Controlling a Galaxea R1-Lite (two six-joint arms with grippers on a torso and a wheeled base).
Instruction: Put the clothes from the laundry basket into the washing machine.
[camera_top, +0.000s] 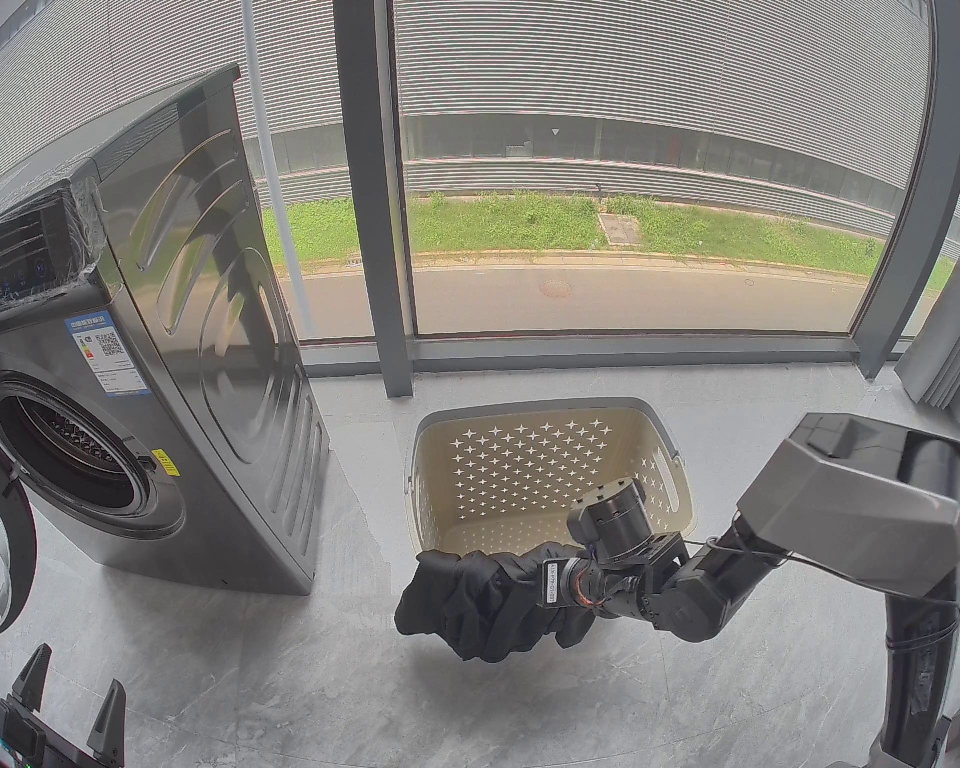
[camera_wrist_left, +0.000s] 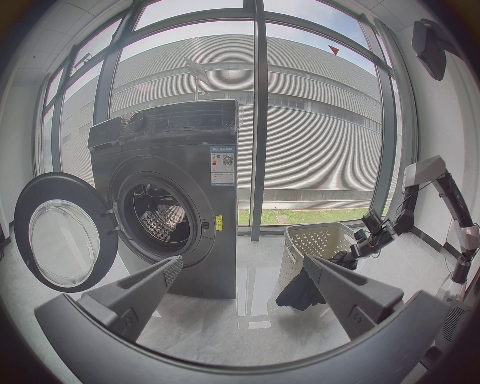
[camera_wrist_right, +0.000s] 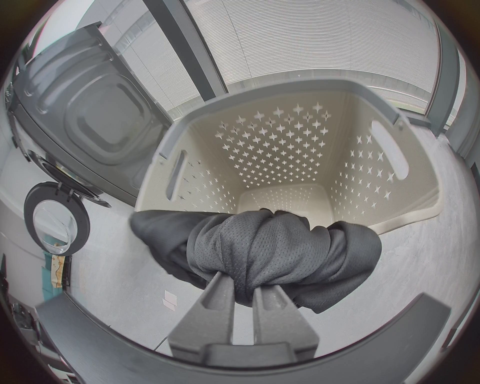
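Clamped tight in the right gripper, a bunched dark grey mesh garment stretches crosswise just outside the cream perforated plastic laundry basket's near rim, while the left gripper gapes wide, holding nothing.

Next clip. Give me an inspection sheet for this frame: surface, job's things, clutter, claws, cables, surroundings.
Surface: grey floor, polished.
Job's things: dark garment bunched, hanging just outside the laundry basket at its near rim; washing machine with its door swung open.
Clutter: nothing seen.
Claws: right claw shut on the garment; left claw open, low, facing the machine.
Cables: one cable beside the right arm.
Surroundings: window; grass and road outside.
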